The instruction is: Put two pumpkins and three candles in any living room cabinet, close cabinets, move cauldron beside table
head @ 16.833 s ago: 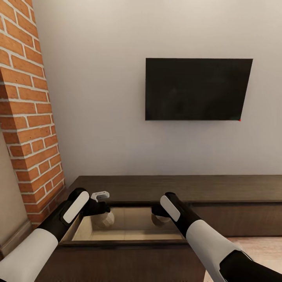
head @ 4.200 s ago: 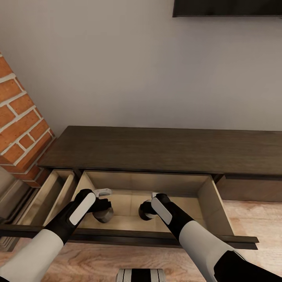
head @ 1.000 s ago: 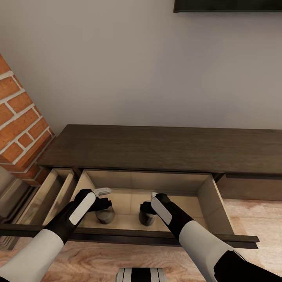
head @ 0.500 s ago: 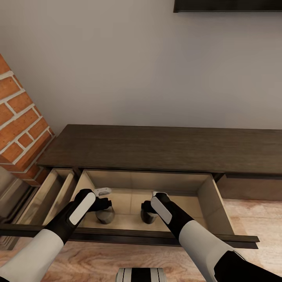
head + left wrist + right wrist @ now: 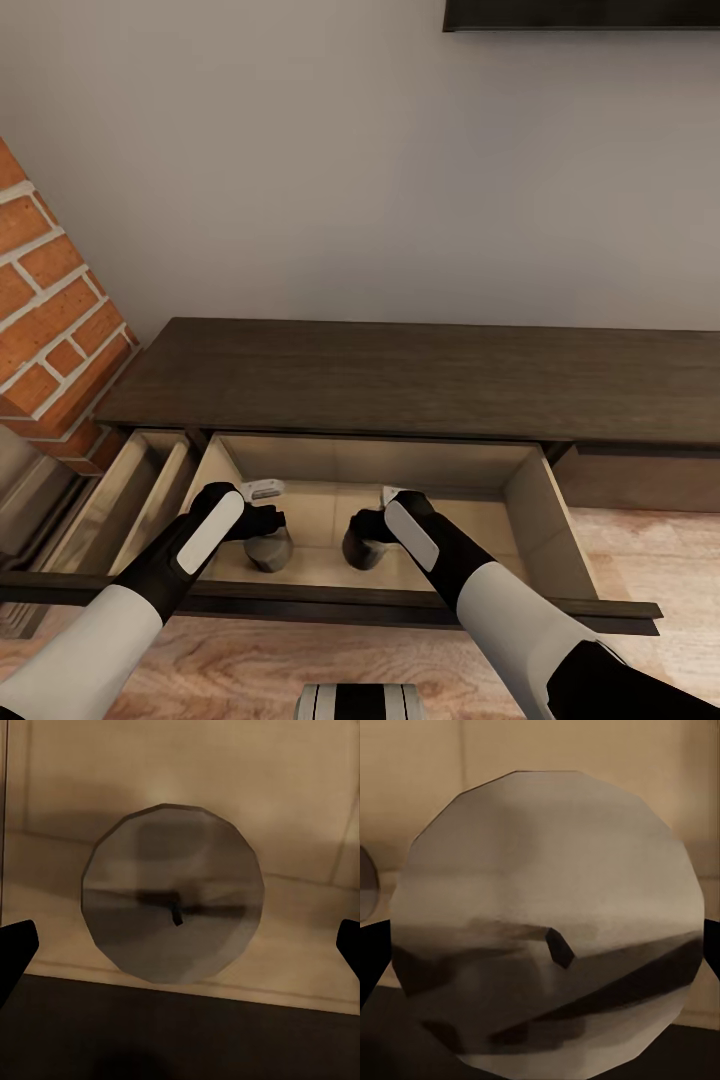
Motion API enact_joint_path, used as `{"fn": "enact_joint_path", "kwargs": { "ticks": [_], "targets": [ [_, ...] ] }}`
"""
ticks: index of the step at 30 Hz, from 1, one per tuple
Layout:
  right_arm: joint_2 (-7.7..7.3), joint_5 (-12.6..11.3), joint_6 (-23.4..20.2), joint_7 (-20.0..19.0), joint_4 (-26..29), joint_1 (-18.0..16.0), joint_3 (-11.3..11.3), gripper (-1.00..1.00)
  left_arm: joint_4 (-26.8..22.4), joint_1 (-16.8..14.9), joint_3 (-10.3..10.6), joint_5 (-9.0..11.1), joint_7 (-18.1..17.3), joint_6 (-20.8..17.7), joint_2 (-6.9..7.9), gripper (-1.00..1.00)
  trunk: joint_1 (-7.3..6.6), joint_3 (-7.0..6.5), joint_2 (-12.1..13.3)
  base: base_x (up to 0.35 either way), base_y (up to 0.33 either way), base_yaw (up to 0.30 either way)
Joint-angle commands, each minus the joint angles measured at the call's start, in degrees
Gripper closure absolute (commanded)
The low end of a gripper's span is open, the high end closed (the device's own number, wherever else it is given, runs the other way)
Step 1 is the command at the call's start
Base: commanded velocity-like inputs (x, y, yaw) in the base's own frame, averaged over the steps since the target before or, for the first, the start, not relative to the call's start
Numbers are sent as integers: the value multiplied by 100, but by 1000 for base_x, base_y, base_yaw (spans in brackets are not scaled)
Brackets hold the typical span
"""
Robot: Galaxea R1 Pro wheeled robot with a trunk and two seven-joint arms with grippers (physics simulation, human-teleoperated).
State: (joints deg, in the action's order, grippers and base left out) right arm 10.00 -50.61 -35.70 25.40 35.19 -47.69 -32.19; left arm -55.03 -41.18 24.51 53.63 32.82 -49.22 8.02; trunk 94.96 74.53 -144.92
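Right candle [image 5: 360, 550] shifted left with my right gripper [image 5: 368, 528] since half second ago. Open cabinet [image 5: 400, 385] drawer [image 5: 525, 500] holds both candles on tan floor. Left candle [image 5: 268, 550] stands free under my left gripper [image 5: 262, 522], fingers spread wide clear of it. Right fingers flank grey faceted candle closely; grip cannot tell.

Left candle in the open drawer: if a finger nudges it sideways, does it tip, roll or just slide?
The left candle looks like a short, stubby cylinder standing on end on the flat drawer floor, so it would probably slide rather than tip. Knocked over, its round body would likely roll. It looks rigid and glossy, so probably slippery.
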Motion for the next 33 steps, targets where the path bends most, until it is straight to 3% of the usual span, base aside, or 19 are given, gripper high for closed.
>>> {"fn": "enact_joint_path", "kwargs": {
  "ticks": [1, 5, 10, 12, 15, 17, 18, 24, 29, 33],
  "targets": [
    [0, -63, 2, 64, 5, -4, -15, -100, -8, -4, 20, 60, 58, 0, 7, -100, -1, 5, -2, 0, 0, 0],
    [0, -30, 3, 170, 6, -6, -20, -100, -8, -4, 24, 60, 58, 4, 7, -100, -1, 5, -2, 0, 0, 0],
    [0, -29, 33, 830, 20, -8, -23, -100, -8, -4, 23, 60, 58, 1, 7, -100, -1, 5, -2, 0, 0, 0],
    [0, -49, 24, 855, 29, -6, -23, -100, -8, -4, 25, 60, 58, 4, 7, -100, -1, 5, -2, 0, 0, 0],
    [0, -27, 15, 537, 32, -7, -29, -100, -8, -4, 25, 60, 58, 1, 7, -100, -1, 5, -2, 0, 0, 0],
    [0, -10, 34, 697, 34, -7, -37, -100, -8, -4, 26, 60, 60, 1, 7, -100, -1, 5, -2, 0, 0, 0],
    [0, -31, 61, 931, 62, -6, -58, -100, -8, -4, 26, 60, 61, 1, 7, -100, -1, 5, -2, 0, 0, 0],
    [0, -61, 322, 1387, 306, -4, -414, -100, -8, -10, 27, 60, 60, 2, 7, -100, -1, 5, -2, 0, 0, 0],
    [0, -76, 426, 1495, 364, -4, -576, -100, -8, -10, 27, 60, 59, 2, 7, -100, -1, 5, -2, 0, 0, 0],
    [0, -82, 442, 1512, 371, -4, -607, -100, -8, -11, 27, 60, 63, 5, 4, -100, -11, -84, 3, 0, 0, 0]
  ]
}}
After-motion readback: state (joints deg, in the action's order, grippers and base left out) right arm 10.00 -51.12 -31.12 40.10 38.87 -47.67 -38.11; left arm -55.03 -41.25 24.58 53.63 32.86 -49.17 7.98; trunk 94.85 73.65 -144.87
